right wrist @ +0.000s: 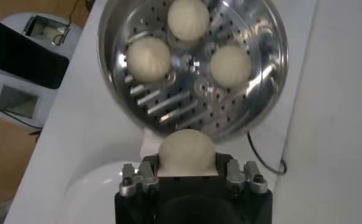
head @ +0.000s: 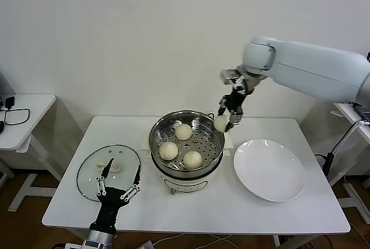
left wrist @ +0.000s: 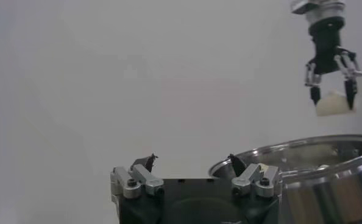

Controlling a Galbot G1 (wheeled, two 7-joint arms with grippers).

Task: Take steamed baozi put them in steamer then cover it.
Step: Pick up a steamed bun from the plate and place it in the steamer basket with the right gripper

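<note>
White surface (head: pixel 243 214) carries the steamer (head: pixel 159 130) at centre, a white plate (head: pixel 269 169) to its right, the cover (head: pixel 124 159) lying flat to its left. Three baozi (head: pixel 169 150) sit in the steamer. Right hand (head: pixel 225 121) above the steamer's far right rim, pinching the fourth baozi (head: pixel 221 123). Left hand (head: pixel 118 188) low at the front by the cover, fingers spread, holding nothing.

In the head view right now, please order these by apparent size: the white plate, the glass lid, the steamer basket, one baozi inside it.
1. Steamer basket and white plate: look about alike, so not ranked.
2. Glass lid: somewhat smaller, partly hidden by the left gripper.
3. Baozi: clearly the smallest.
</note>
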